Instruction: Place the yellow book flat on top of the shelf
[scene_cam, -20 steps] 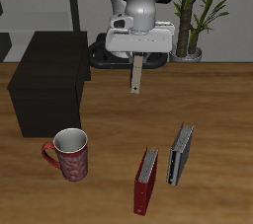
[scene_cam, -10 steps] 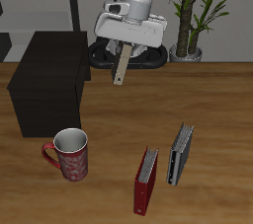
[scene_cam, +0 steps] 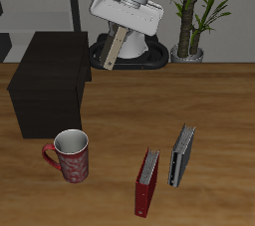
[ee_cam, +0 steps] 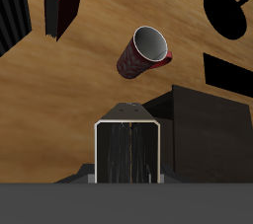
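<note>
My gripper (scene_cam: 118, 29) is shut on the yellow book (scene_cam: 113, 50), which hangs tilted below the fingers, high above the table near the back. In the wrist view the book (ee_cam: 126, 154) shows end on between the fingers, with its grey page edges facing the camera. The shelf (scene_cam: 50, 83) is a large dark boxy cabinet with a flat top. The book is in the air just beside the shelf's upper back corner, not touching it. The shelf also shows in the wrist view (ee_cam: 210, 129).
A red patterned mug (scene_cam: 70, 155) stands near the table's front edge before the shelf. A red book (scene_cam: 146, 182) and a dark grey book (scene_cam: 181, 154) stand upright nearer the front. A potted plant (scene_cam: 194, 16) stands at the back.
The gripper has risen and swung toward the shelf with the yellow book in it. The book has tilted from hanging straight down to a slant.
</note>
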